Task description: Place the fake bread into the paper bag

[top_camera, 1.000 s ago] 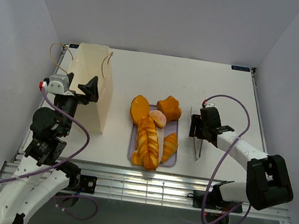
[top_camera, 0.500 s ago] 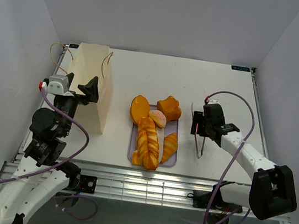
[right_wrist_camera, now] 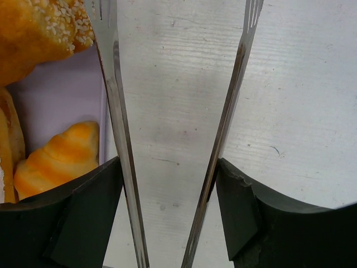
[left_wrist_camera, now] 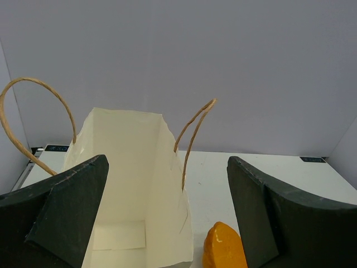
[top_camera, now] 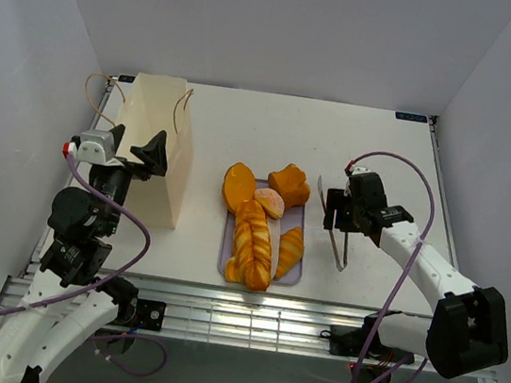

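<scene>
The fake bread lies on a lilac tray (top_camera: 296, 220): a braided loaf (top_camera: 254, 239), an oval loaf (top_camera: 238, 187), a pale bun (top_camera: 270, 201), a seeded bun (top_camera: 289, 185) and a croissant (top_camera: 290, 249). The paper bag (top_camera: 153, 144) stands open at the left. My left gripper (top_camera: 136, 160) is open and empty over the bag's near end; the left wrist view looks into the bag (left_wrist_camera: 128, 184), with the oval loaf (left_wrist_camera: 223, 248) beside it. My right gripper (top_camera: 340, 211) is part open around the metal tongs (top_camera: 340, 246), right of the tray. In the right wrist view my gripper (right_wrist_camera: 170, 184) presses both tong arms (right_wrist_camera: 114, 111), near the croissant (right_wrist_camera: 58, 159) and seeded bun (right_wrist_camera: 39, 33).
White walls close in the table on the left, back and right. The bag's cord handles (top_camera: 93, 93) loop out at its far end. A metal rail (top_camera: 248, 310) runs along the near edge.
My right gripper with the tongs has shifted slightly left towards the tray and turned a little. The left arm, bag and bread have not moved.
</scene>
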Action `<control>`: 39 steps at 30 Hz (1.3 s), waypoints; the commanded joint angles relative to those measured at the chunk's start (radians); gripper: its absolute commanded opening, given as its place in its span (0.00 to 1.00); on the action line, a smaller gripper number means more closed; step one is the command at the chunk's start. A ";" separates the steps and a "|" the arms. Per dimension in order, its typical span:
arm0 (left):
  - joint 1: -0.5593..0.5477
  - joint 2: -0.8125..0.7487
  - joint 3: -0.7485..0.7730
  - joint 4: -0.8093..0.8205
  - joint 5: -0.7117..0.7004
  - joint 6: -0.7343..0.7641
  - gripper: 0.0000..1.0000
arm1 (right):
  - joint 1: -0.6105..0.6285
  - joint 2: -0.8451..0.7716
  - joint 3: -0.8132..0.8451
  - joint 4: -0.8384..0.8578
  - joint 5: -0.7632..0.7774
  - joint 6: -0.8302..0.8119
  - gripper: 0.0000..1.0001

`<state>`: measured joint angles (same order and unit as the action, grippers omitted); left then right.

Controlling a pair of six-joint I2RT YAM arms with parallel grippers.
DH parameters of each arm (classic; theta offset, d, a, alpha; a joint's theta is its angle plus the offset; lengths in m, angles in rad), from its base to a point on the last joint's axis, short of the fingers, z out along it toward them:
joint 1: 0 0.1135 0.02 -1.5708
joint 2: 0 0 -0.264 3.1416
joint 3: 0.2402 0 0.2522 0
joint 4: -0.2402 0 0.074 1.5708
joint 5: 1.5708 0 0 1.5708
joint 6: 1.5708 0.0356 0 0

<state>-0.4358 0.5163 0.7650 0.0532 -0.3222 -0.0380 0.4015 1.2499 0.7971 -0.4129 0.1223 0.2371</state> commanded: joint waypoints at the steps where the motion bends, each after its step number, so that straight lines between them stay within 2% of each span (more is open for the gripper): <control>1: -0.007 -0.009 -0.010 0.008 0.005 0.001 0.98 | 0.003 -0.055 0.048 -0.010 -0.035 -0.021 0.70; 6: -0.009 -0.004 -0.010 0.008 0.008 0.003 0.98 | 0.005 -0.096 0.065 -0.042 -0.013 -0.028 0.70; 20: -0.009 0.004 -0.012 0.010 0.011 0.003 0.98 | 0.003 -0.055 0.142 -0.161 0.002 -0.071 0.71; 27: -0.009 0.001 -0.013 0.011 0.011 0.004 0.98 | 0.003 -0.038 0.134 -0.167 -0.042 -0.078 0.77; 39: -0.011 -0.002 -0.016 0.013 0.011 0.007 0.98 | 0.003 -0.041 0.111 -0.158 -0.044 -0.082 0.75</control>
<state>-0.4416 0.5152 0.7597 0.0540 -0.3218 -0.0372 0.4015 1.2125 0.8959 -0.5812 0.0925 0.1719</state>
